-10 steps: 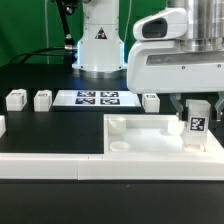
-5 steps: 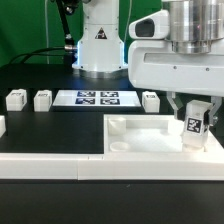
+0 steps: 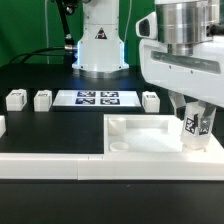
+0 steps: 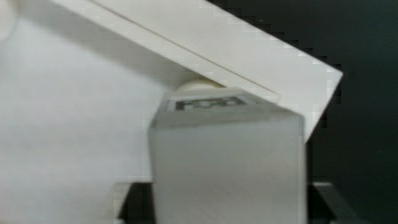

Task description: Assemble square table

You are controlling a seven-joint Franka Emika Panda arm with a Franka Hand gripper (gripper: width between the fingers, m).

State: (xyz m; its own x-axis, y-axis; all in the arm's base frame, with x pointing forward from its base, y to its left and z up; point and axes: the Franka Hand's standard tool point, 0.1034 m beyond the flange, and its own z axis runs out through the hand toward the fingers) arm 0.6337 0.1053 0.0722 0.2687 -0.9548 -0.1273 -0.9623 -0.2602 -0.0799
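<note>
The white square tabletop (image 3: 150,133) lies on the black table at the exterior view's right, rim up. My gripper (image 3: 197,122) is shut on a white tagged leg (image 3: 198,130) and holds it upright, slightly tilted, over the top's near right corner. In the wrist view the leg (image 4: 222,160) fills the space between my fingers (image 4: 134,200), its end close to the tabletop's raised rim corner (image 4: 231,55). Whether the leg touches the top cannot be told. Three more white tagged legs stand loose: two at the exterior view's left (image 3: 16,99) (image 3: 42,99) and one behind the top (image 3: 150,99).
The marker board (image 3: 97,98) lies at the back between the loose legs. A long white border rail (image 3: 50,160) runs along the front. The robot base (image 3: 98,45) stands behind the marker board. Part of another small white piece (image 3: 2,126) shows at the left edge.
My gripper with the leg has shifted a little toward the exterior view's left and turned slightly, so the leg's tag now sits tilted. The loose legs and tabletop have not moved.
</note>
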